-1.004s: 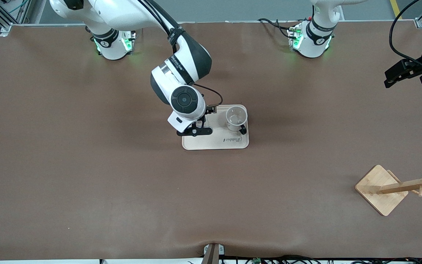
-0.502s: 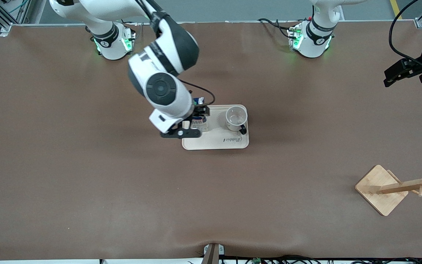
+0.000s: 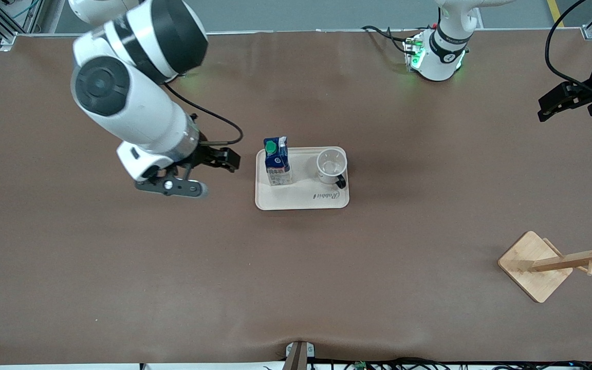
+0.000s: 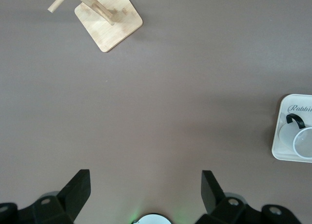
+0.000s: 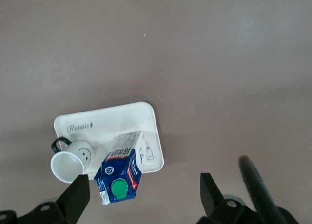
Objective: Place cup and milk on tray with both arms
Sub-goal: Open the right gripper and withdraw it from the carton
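Observation:
The cream tray point(image 3: 301, 199) lies mid-table. The milk point(image 3: 277, 162), blue and white with a green cap, stands upright on the tray's end toward the right arm. The white cup point(image 3: 331, 164) stands on the tray's other end, black handle toward the front camera. My right gripper point(image 3: 226, 158) is open and empty, over bare table beside the tray toward the right arm's end. The right wrist view shows its open gripper point(image 5: 144, 195), the milk point(image 5: 119, 175), the cup point(image 5: 70, 163) and the tray point(image 5: 117, 117). My left gripper point(image 3: 548, 108) waits open at the left arm's end of the table; its wrist view point(image 4: 145, 187) shows nothing between the fingers.
A wooden rack with pegs on a square base point(image 3: 535, 264) stands upright near the left arm's end, nearer the front camera; it also shows in the left wrist view point(image 4: 107, 19). The tray's edge point(image 4: 285, 136) and the cup point(image 4: 302, 141) show there too.
My right gripper has let go of the milk and drawn away from the tray toward the right arm's end. The milk now stands free on the tray. The left arm has not moved.

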You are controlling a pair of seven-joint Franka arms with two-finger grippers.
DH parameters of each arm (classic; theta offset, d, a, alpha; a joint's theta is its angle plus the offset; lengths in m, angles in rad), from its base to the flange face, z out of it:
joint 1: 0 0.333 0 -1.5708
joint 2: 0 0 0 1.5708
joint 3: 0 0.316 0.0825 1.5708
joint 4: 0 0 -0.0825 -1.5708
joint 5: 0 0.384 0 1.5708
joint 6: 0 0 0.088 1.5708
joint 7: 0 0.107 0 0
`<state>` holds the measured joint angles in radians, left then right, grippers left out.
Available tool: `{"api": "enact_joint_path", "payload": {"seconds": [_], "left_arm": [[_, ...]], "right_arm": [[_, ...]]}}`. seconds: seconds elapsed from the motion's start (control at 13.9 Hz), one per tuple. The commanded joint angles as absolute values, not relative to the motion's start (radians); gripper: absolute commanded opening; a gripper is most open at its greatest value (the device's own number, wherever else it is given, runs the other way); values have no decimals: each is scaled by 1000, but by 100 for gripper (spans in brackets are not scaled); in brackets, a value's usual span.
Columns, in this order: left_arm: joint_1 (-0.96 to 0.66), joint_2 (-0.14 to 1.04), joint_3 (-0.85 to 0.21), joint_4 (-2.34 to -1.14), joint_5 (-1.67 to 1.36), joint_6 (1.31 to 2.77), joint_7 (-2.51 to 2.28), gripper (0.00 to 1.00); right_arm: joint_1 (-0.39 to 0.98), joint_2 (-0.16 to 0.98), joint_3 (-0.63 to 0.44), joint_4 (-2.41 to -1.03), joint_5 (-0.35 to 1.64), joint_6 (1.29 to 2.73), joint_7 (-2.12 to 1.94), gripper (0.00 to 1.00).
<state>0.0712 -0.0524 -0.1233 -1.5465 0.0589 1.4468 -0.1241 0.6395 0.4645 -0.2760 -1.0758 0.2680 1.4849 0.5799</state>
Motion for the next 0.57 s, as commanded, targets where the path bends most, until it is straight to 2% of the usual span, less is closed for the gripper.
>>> {"api": "enact_joint_path", "payload": {"seconds": [0.0, 0.14, 0.43, 0.5], "left_arm": [[74, -67, -124, -1543, 41, 1428, -104, 100], [72, -66, -126, -1543, 41, 1428, -104, 100], [72, -67, -127, -1543, 41, 1428, -104, 100], [72, -67, -126, -1543, 40, 1428, -104, 100]], "right_arm": [[647, 387, -327, -1092, 226, 1421, 585, 100], [646, 321, -350, -1145, 143, 1379, 537, 100], [626, 56, -356, -1493, 20, 1517, 439, 100], [594, 10, -356, -1546, 15, 1526, 381, 100]]}}
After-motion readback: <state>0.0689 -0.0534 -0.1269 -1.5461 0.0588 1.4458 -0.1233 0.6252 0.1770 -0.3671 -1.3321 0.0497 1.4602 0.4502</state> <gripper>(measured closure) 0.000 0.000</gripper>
